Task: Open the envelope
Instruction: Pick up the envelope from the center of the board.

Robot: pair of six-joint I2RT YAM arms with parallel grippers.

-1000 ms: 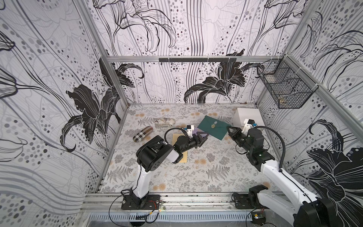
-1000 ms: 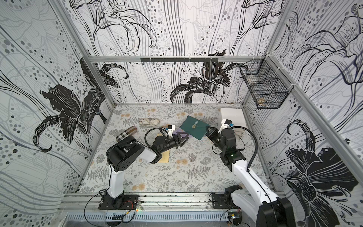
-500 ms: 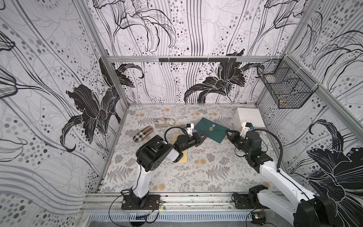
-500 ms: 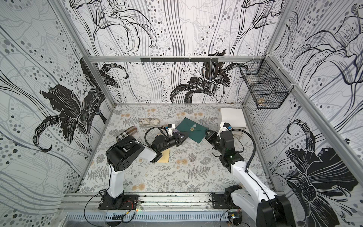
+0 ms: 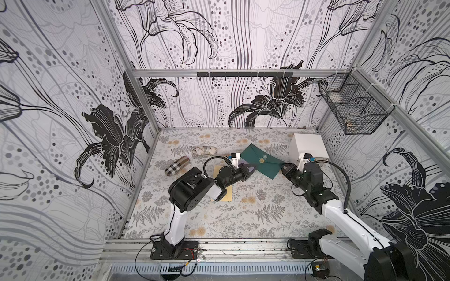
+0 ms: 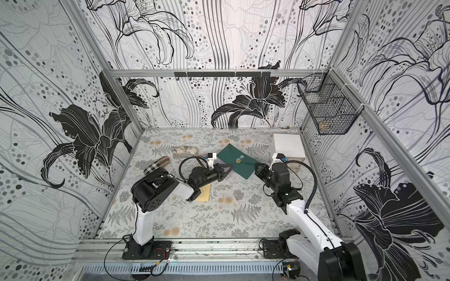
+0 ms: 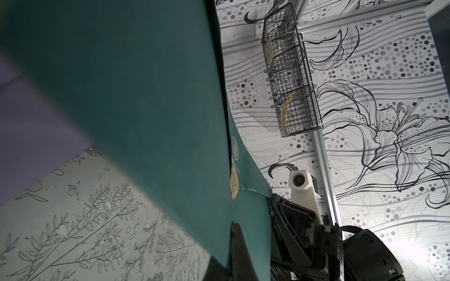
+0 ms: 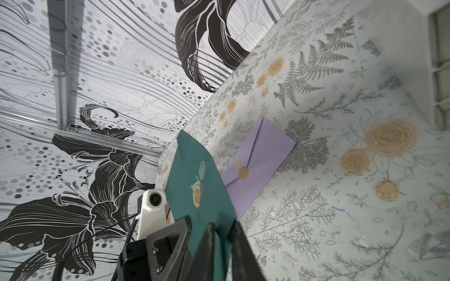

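Note:
The dark green envelope [image 5: 261, 161] [image 6: 237, 163] hangs tilted well above the table between my two arms, its flap down with a gold seal [image 8: 196, 194] on it. My left gripper [image 5: 252, 167] [image 6: 229, 168] is shut on the envelope's near long edge; in the left wrist view one dark finger [image 7: 239, 253] presses flat on the green paper [image 7: 146, 97]. My right gripper [image 5: 283, 167] [image 6: 257, 167] is at the right-hand corner. In the right wrist view its fingers [image 8: 209, 243] stand slightly apart around the envelope's edge [image 8: 199, 175].
A purple envelope [image 8: 258, 158] lies flat on the table under the green one. A yellow envelope [image 5: 222, 185] lies beneath the left arm. A white box [image 5: 308, 146] stands back right, a plaid pouch [image 5: 177, 165] and a patterned roll [image 5: 203, 149] back left, a wire basket [image 5: 353, 107] on the right wall.
My left gripper has closed onto the green envelope's near long edge. The right gripper's jaws, shut on the right-hand corner before, have parted a little. The envelope shifted slightly left.

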